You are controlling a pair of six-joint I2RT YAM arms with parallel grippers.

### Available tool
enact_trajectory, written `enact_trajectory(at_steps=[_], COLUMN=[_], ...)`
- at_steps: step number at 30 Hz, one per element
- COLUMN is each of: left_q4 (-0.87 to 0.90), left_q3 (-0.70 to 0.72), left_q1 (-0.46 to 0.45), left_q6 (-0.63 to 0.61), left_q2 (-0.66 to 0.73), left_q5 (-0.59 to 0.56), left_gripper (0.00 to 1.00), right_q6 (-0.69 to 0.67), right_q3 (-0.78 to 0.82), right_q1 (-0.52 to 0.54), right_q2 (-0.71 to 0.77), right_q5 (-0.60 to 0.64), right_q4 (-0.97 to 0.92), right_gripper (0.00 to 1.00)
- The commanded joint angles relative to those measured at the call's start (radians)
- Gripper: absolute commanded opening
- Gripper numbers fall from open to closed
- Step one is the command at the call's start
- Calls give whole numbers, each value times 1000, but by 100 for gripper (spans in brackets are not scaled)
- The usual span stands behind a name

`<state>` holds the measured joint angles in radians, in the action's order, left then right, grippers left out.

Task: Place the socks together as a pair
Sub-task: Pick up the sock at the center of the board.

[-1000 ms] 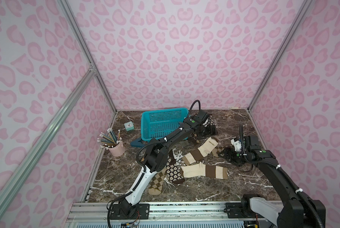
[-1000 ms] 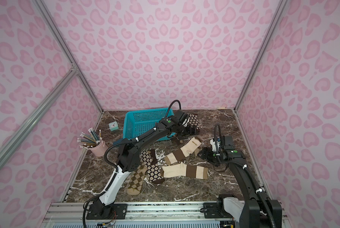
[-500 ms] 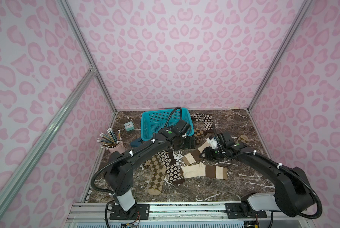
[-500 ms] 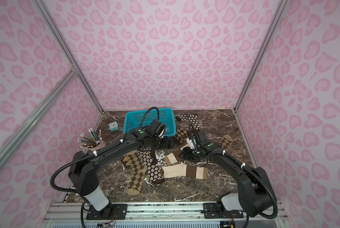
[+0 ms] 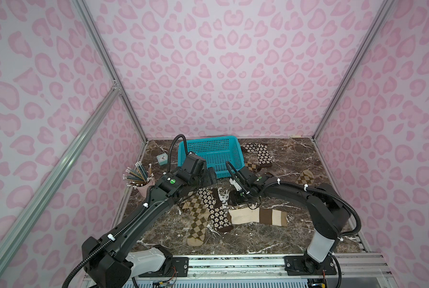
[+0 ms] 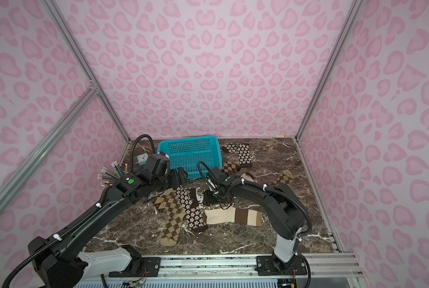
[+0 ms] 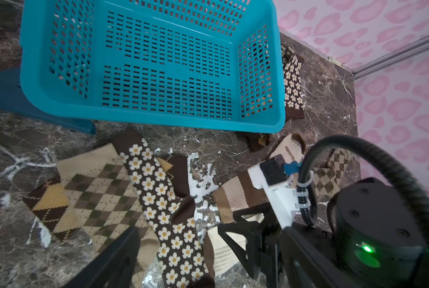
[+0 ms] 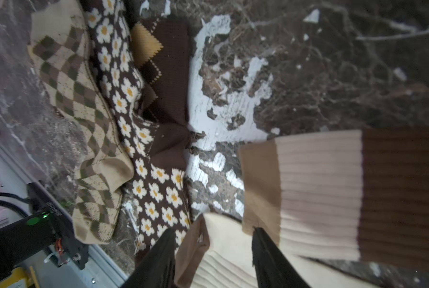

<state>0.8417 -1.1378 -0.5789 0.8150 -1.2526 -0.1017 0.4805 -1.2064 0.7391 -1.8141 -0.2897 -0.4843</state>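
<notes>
Cream-striped sock point(image 8: 223, 261) inside right gripper point(image 8: 213, 229), hold unclear, wrist view only; left gripper point(image 5: 211, 176) spread.

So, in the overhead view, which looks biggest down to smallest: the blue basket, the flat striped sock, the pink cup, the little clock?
In a top view:
blue basket
flat striped sock
pink cup, its pencils not counted
little clock
The cup stands nearer the camera than the clock, so that pair is unsure.

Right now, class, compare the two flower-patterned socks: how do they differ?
The far flower sock lies bent beside the teal basket; the near flower sock lies stretched out in front, overlapping the tan argyle sock. Both are dark brown with cream flowers.
</notes>
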Motion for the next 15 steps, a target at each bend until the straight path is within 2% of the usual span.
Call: enact_trajectory(at_steps=[1, 4, 9, 11, 15], left_q4=[0, 5, -3, -8, -13], left_q3=[-3, -2, 18, 28, 44], left_q1=[13, 20, 37, 40, 52], left_q6=[-28, -39, -45, -48, -58], left_q2=[11, 21, 34, 38, 42], left_q5=[-39, -49, -43, -41, -38], left_gripper=[91, 91, 91, 91, 91], right_q6=[-55, -68, -88, -99, -122], right_q3=[-89, -140, -192, -202, -200], right_q1=[30, 55, 79, 89, 87], right_q2=[-81, -128, -189, -218, -218], right_q5=[176, 279, 362, 396, 483], right_q4=[-118, -176, -198, -198, -209], right_gripper=[52, 49, 45, 38, 13])
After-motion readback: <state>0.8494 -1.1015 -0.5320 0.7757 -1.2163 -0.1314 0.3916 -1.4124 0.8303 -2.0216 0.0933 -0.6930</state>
